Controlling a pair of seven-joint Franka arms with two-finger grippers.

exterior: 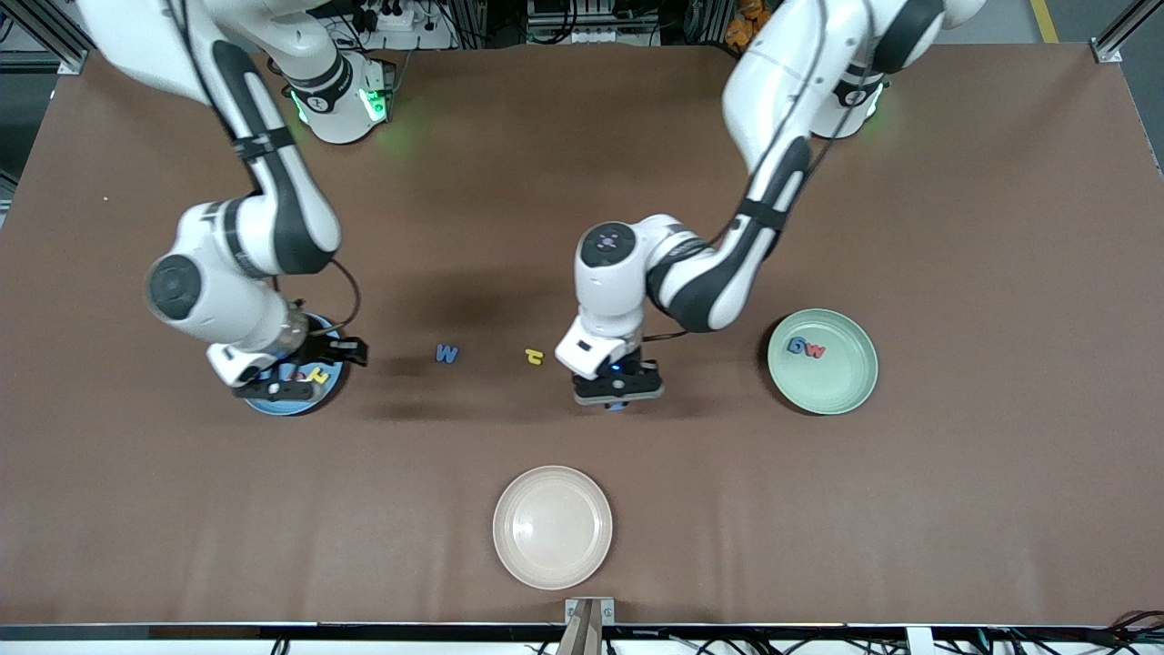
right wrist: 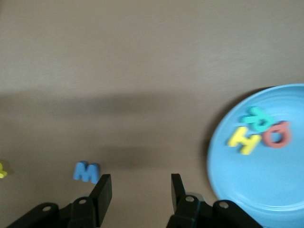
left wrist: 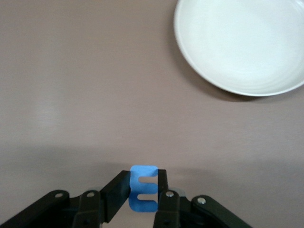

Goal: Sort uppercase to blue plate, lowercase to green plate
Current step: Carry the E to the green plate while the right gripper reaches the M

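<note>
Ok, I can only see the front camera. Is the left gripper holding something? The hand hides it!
Observer: Yes. In the left wrist view the left gripper is shut on a small blue letter.
Operator: What's on the blue plate? The other arm covers it.
Observer: The right wrist view shows three letters on the blue plate: a teal R, a yellow H and a red Q.
Operator: Is the right gripper holding one too?
Observer: No. The right gripper is open, with nothing between its fingers.
</note>
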